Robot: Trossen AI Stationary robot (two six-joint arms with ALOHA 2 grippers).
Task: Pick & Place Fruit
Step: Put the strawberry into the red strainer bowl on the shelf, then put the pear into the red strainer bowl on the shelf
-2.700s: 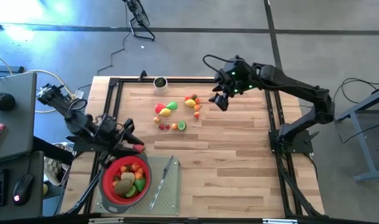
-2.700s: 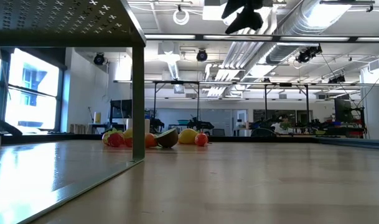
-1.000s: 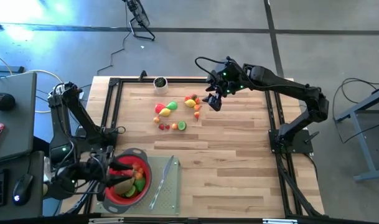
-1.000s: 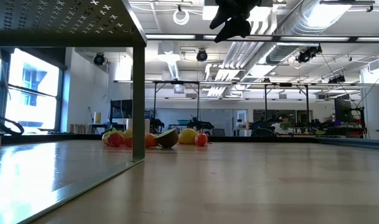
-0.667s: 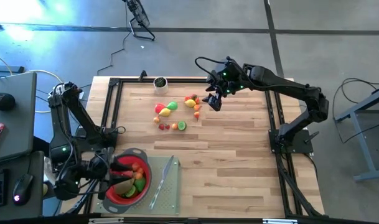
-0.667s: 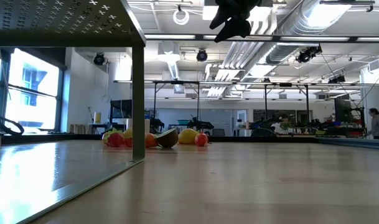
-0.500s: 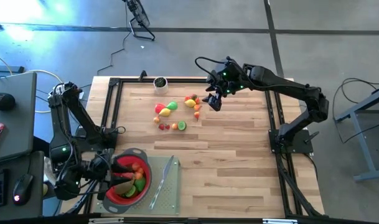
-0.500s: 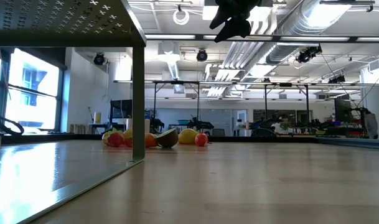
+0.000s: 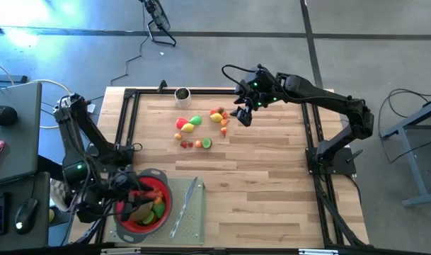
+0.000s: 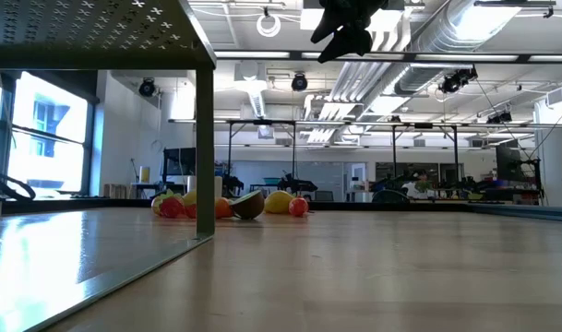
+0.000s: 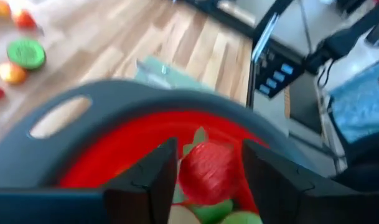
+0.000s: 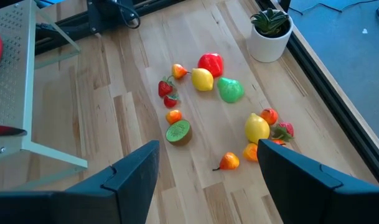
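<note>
Right now I'm on the drop step. My left hand (image 9: 130, 202) hangs over the strainer (image 9: 120, 221) at the near left corner of the tabletop (image 9: 272, 184). A red fruit (image 11: 208, 173) shows in the gap of that hand, right above the strainer's red inside. The wrist view is blurred, so I cannot tell if the hand is clamped on the fruit or already loose of it. Probably it is letting go, but that is a guess. Several fruits (image 9: 150, 207) already lie in the strainer, green, orange and brown ones.

My right hand (image 9: 245, 117) hovers above the far side of the tabletop, spread apart and holding nothing. It is just beside the loose fruit (image 9: 194, 125) and off the wood. From its wrist view the loose fruit (image 12: 201, 79) lies scattered: a lemon, a red piece, a green pear, a kiwi half, strawberries and small orange ones. None of them touch the hand.

Task looks partly done; about a dozen pieces are left on the wood.

Next for the left: make sure the red fruit is free, lift straight up clear of the rim, then swing back toward the pile. Next for the right: pick one piece at the edge of the cluster, come down over it, close. The small pieces lie close together, so the approach has to avoid nudging neighbours.
</note>
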